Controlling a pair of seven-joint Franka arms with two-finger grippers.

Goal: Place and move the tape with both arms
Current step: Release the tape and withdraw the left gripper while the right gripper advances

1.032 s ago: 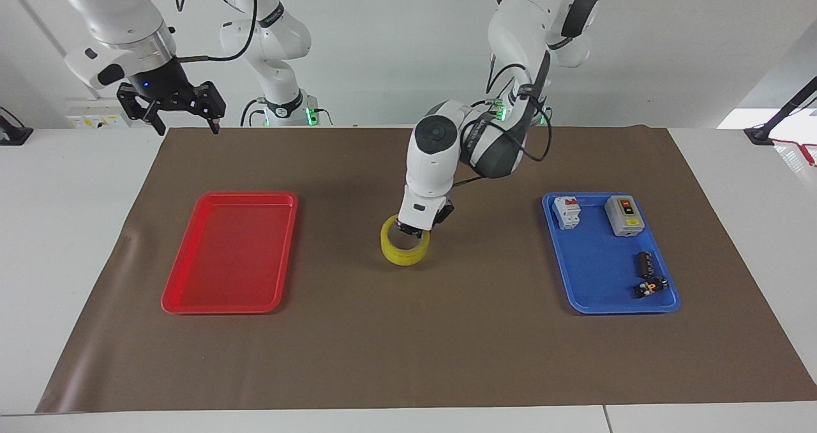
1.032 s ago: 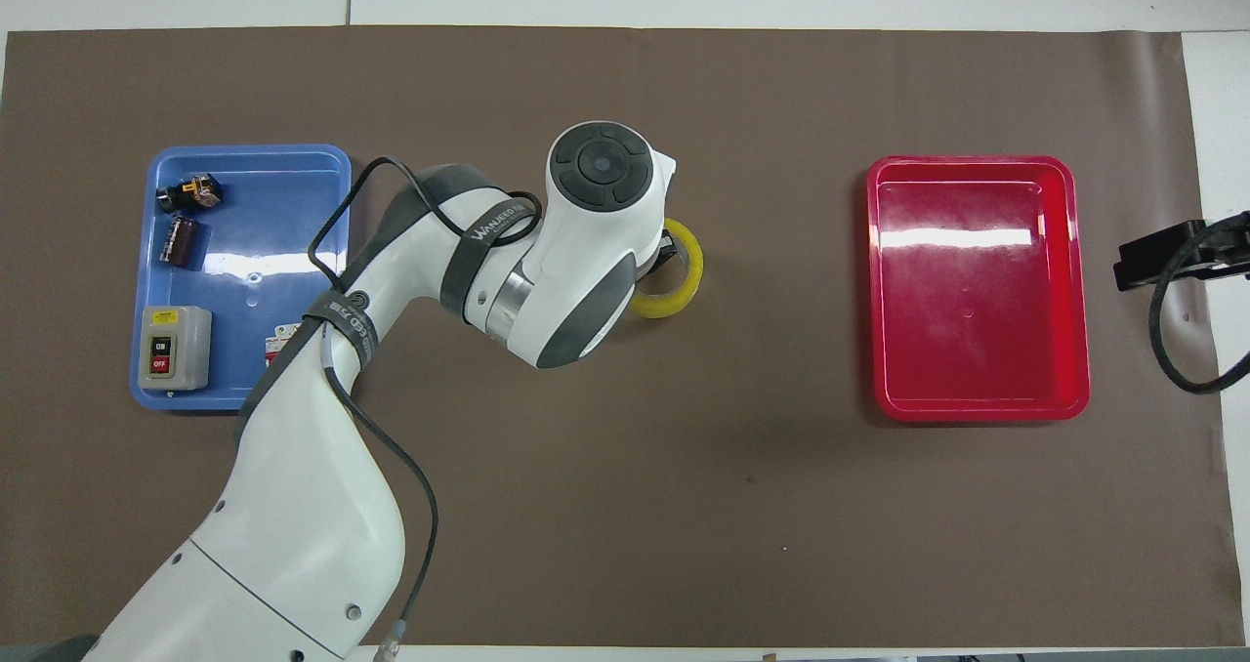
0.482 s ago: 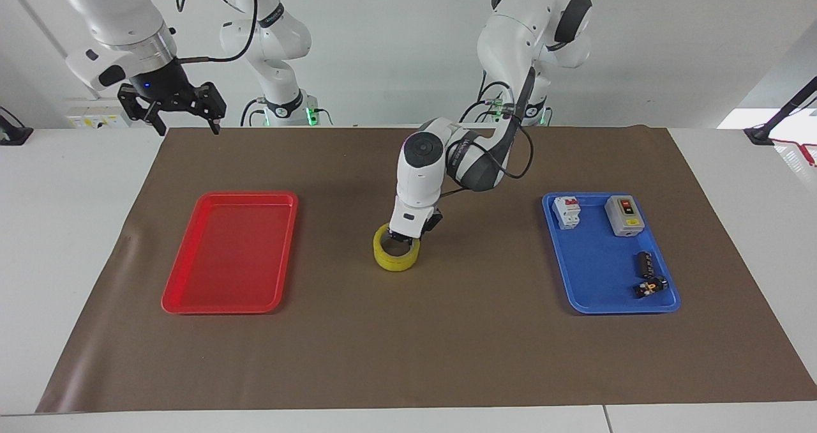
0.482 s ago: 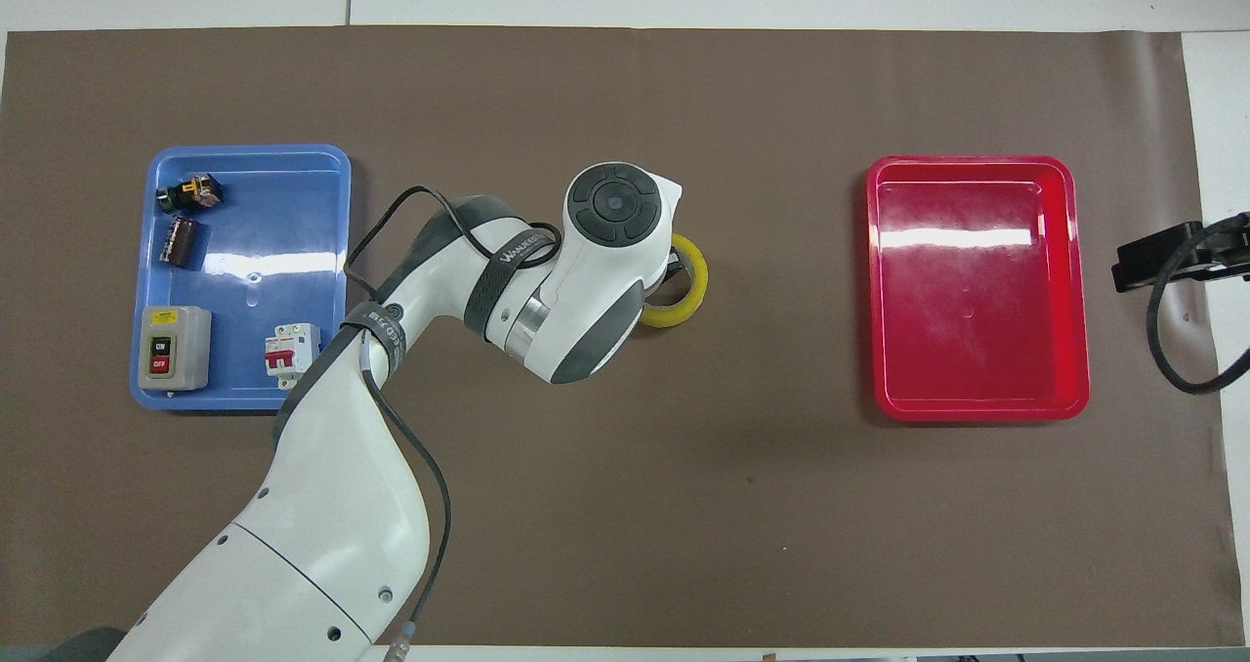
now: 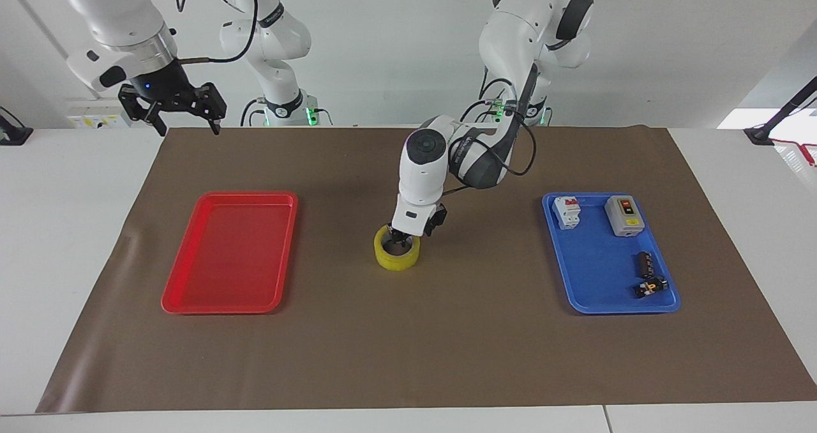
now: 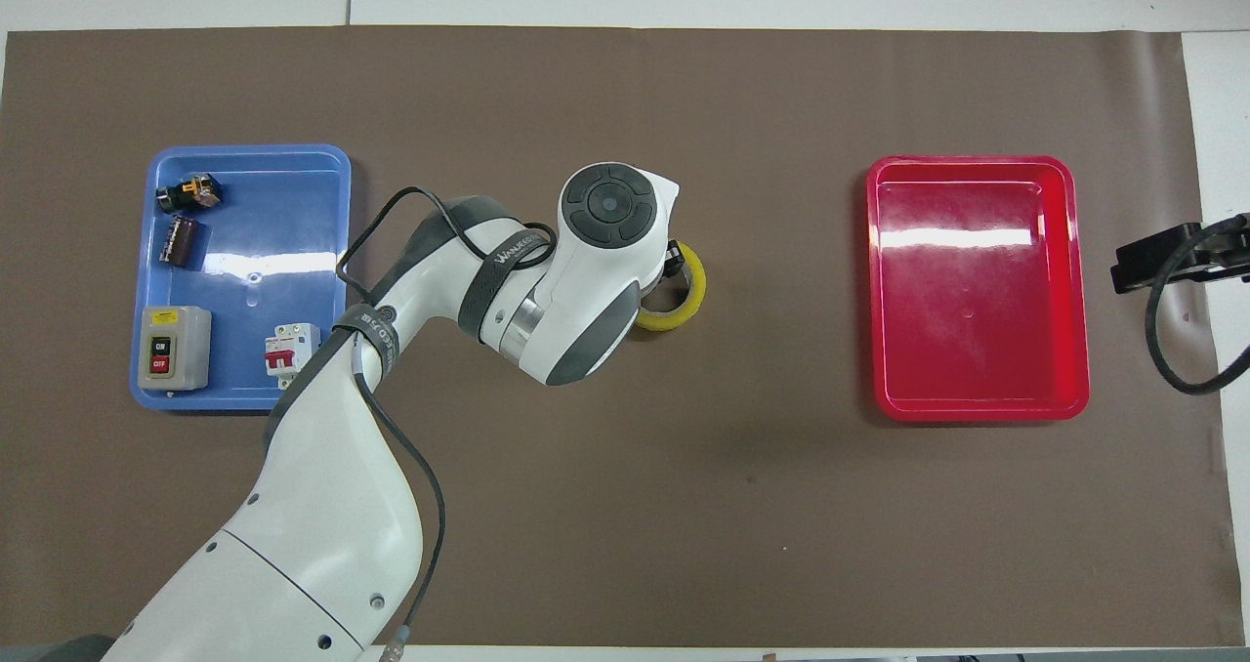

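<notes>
Brown mat point(image 5: 408, 343): tape point(image 5: 397, 258) (flat, midway)

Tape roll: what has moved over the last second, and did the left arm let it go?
The left tool lowered the tape roll flat onto the brown mat. I cannot tell whether it has let go; the tool is at the roll's rim. The right tool waits raised, open; the red tray and blue tray are unchanged.
</notes>
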